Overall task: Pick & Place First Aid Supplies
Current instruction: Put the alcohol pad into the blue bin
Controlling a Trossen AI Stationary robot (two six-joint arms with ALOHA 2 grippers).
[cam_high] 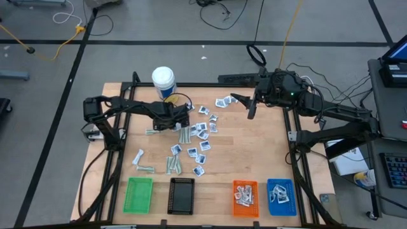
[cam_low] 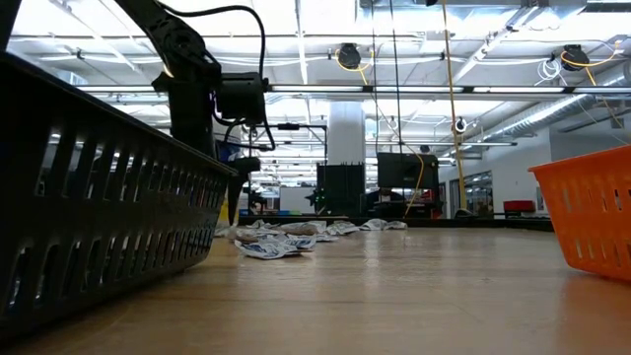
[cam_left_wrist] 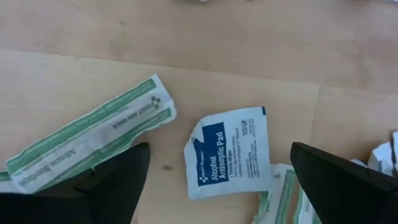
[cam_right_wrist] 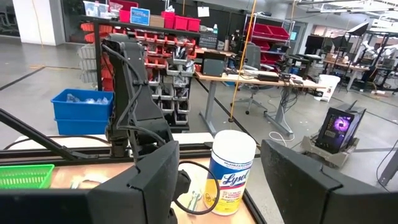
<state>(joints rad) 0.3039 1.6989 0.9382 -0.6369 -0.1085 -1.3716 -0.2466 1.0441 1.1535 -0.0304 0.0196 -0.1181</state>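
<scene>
Left gripper [cam_high: 180,120]: it hung low over the far-left part of the desk [cam_high: 254,152], at the left edge of the scattered packets; its jaws stood wide open and held nothing.
Under the left gripper: in the left wrist view, a square white-and-blue sachet [cam_left_wrist: 229,152] lay flat on the wood between the two dark fingers [cam_left_wrist: 118,180], touching neither of them; a long green-and-white wrapped strip [cam_left_wrist: 93,140] lay just beside it.
Right gripper [cam_high: 250,108]: it was raised above the far-right part of the desk, near a small group of sachets [cam_high: 224,101]; its jaws were apart and empty.
First aid supplies [cam_high: 194,140]: most of them were spread loosely over the middle of the desk, from the far side toward the near side, some overlapping; a few strips [cam_high: 144,169] lay apart at the near left.
Trays: four stood in a row along the near edge; the green tray [cam_high: 138,194] and the black tray [cam_high: 182,195] were at the left, the orange tray [cam_high: 245,197] and the blue tray [cam_high: 281,196] at the right, and the last two each held some packets.
Bottle: a tall white bottle [cam_high: 164,83] with a yellow label stood upright at the far edge, just behind the left arm.
</scene>
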